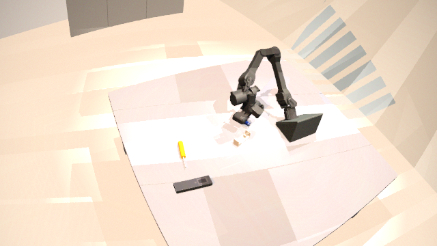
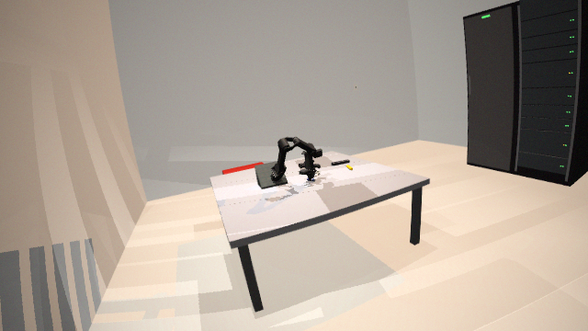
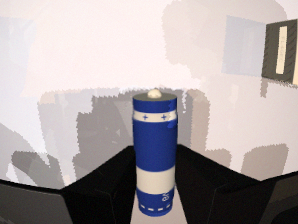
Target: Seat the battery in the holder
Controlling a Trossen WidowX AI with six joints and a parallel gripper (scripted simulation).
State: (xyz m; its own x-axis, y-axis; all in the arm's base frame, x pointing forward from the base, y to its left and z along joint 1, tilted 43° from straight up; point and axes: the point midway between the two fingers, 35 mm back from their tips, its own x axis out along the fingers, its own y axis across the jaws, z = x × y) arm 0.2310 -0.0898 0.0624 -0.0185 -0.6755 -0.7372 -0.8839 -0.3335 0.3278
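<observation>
The blue and white battery (image 3: 156, 157) (image 1: 248, 123) is between the two black fingers of my gripper (image 3: 154, 152) (image 1: 246, 121) (image 2: 310, 178), which touch its sides. Its terminal end points to the top of the wrist view, and its flat end is at the bottom. Whether it rests on the table or is just off it, I cannot tell. The holder (image 1: 237, 141) (image 3: 272, 59) is a small pale block on the table, apart from the battery. Only part of it shows, dark-sided, at the upper right edge of the wrist view. Its spring and lip cannot be made out.
A yellow screwdriver (image 1: 181, 149) (image 2: 349, 167) and a dark remote-like device (image 1: 191, 184) (image 2: 340, 162) lie on the table (image 1: 246, 205) (image 2: 294, 211), beyond the holder from the arm. The arm's dark base block (image 1: 302, 128) (image 2: 264, 176) stands near the holder.
</observation>
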